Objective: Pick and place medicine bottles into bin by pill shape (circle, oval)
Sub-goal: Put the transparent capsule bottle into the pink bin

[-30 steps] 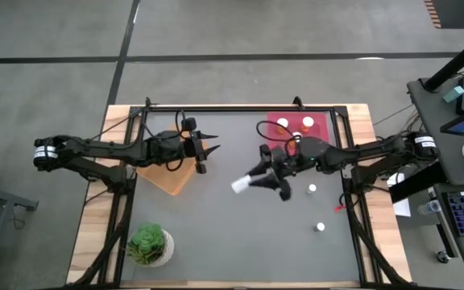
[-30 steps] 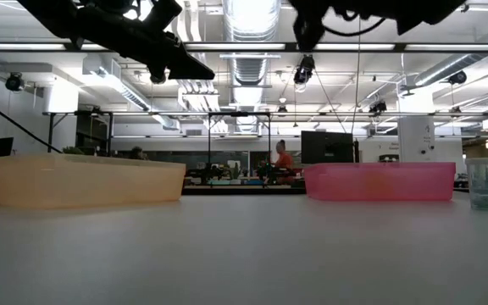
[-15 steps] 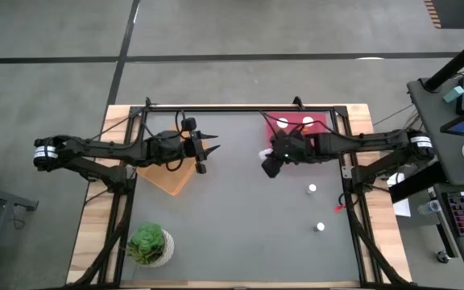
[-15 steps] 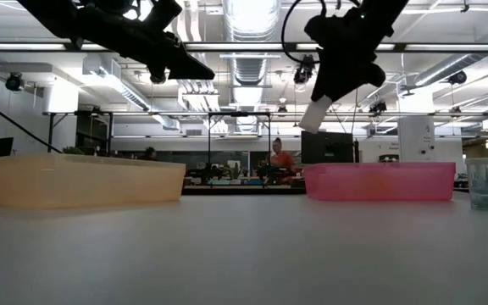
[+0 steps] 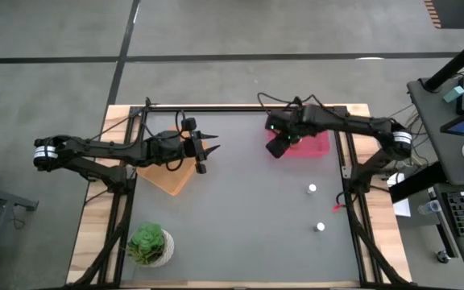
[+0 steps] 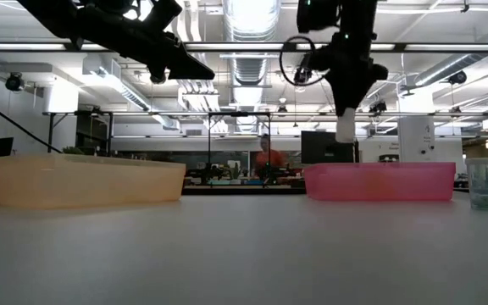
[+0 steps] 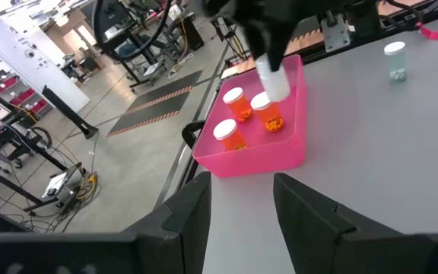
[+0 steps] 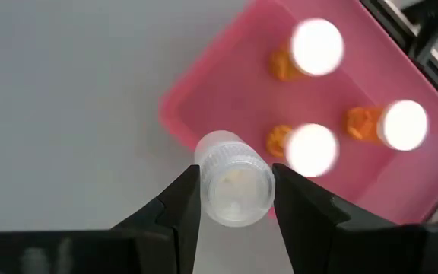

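Observation:
My right gripper [image 8: 234, 205] is shut on a whitish medicine bottle [image 8: 234, 179] and hangs over the near-left corner of the pink bin [image 5: 316, 145]. Three orange medicine bottles with white caps [image 8: 318, 47] stand upright in that bin. Two more small bottles [image 5: 312, 188] [image 5: 320, 227] stand on the grey table at the right. My left gripper [image 5: 208, 151] hangs open and holds nothing, above the table beside the orange bin [image 5: 167, 171]. My right gripper pinches the bottle's round sides [image 8: 204, 183] between its two fingers. The fingers come from above and point steeply down. The bottle [image 6: 346, 127] sticks out below the fingertips, nearly upright, lifted clear above the pink bin's wall [image 6: 379, 182].
A potted green plant [image 5: 149, 244] stands at the table's near left corner. The orange bin [image 6: 83, 180] sits at the left. A clear bottle [image 6: 481, 183] stands right of the pink bin in the low view. Black frame rails run along the table's far and side edges.
My right gripper has carried the bottle from the table's middle toward the far edge, to the pink bin's corner. It has tipped from nearly level to pointing steeply down, so the bottle, which lay sideways, now hangs nearly upright.

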Motion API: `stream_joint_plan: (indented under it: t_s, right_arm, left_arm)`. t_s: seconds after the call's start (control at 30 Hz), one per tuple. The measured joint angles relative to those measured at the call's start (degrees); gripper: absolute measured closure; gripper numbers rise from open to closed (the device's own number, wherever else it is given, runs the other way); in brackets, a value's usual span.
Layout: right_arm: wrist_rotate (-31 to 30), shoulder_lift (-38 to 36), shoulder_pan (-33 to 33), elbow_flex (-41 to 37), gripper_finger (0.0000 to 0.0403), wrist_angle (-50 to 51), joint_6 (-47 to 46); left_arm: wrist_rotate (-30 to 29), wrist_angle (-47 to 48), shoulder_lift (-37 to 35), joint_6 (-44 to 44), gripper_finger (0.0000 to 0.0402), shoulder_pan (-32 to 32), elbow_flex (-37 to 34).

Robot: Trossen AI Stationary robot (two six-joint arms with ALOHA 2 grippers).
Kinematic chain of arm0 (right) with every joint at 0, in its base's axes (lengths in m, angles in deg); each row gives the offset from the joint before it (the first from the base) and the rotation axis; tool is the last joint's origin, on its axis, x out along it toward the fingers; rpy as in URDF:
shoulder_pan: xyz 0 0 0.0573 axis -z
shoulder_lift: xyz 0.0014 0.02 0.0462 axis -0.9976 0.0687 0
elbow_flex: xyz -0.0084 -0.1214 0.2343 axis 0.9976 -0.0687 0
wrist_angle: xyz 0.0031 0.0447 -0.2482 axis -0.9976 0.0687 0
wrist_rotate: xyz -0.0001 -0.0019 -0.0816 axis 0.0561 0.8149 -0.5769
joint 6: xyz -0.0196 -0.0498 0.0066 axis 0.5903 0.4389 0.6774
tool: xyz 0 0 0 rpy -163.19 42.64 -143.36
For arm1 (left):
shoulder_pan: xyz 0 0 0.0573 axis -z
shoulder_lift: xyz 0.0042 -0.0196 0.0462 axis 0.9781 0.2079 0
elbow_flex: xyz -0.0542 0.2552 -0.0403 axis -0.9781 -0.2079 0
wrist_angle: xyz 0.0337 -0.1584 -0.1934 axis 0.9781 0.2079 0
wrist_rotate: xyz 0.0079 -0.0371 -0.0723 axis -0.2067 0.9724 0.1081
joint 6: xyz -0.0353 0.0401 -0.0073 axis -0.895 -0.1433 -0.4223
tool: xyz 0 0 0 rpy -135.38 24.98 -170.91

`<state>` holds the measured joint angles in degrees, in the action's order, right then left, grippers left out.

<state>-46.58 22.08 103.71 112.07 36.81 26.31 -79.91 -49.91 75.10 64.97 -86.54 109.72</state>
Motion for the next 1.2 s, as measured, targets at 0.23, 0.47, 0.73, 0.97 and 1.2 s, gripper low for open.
stream_joint_plan:
  t_s: [0.23, 0.47, 0.73, 0.97, 1.2]
  right_arm:
    - [5.58, 1.66, 8.84, -1.62, 0.0267, -3.33, 7.04]
    - [5.57, 4.78, 13.1, -2.42, 0.0268, -5.5, 10.59]
    - [7.09, 9.8, 14.1, -2.42, 0.0268, -8.24, 13.9]
    - [7.08, 13.69, 14.08, -2.42, 0.0268, -9.63, 15.34]
    - [7.05, 14.96, 14.12, -2.44, 0.026, -10.7, 15.51]
  left_arm:
    - [0.0, 0.0, 0.0, 0.0, 0.0273, 0.0, 0.0]
    - [0.0, 0.0, 0.0, 0.02, 0.0273, 0.0, 0.0]
    - [0.0, 0.01, 0.0, 0.52, 0.0273, 0.0, 0.0]
    - [0.0, 0.01, 0.0, 0.55, 0.0273, 0.0, 0.0]
    - [0.0, 0.01, 0.0, 0.57, 0.0273, 0.0, 0.0]
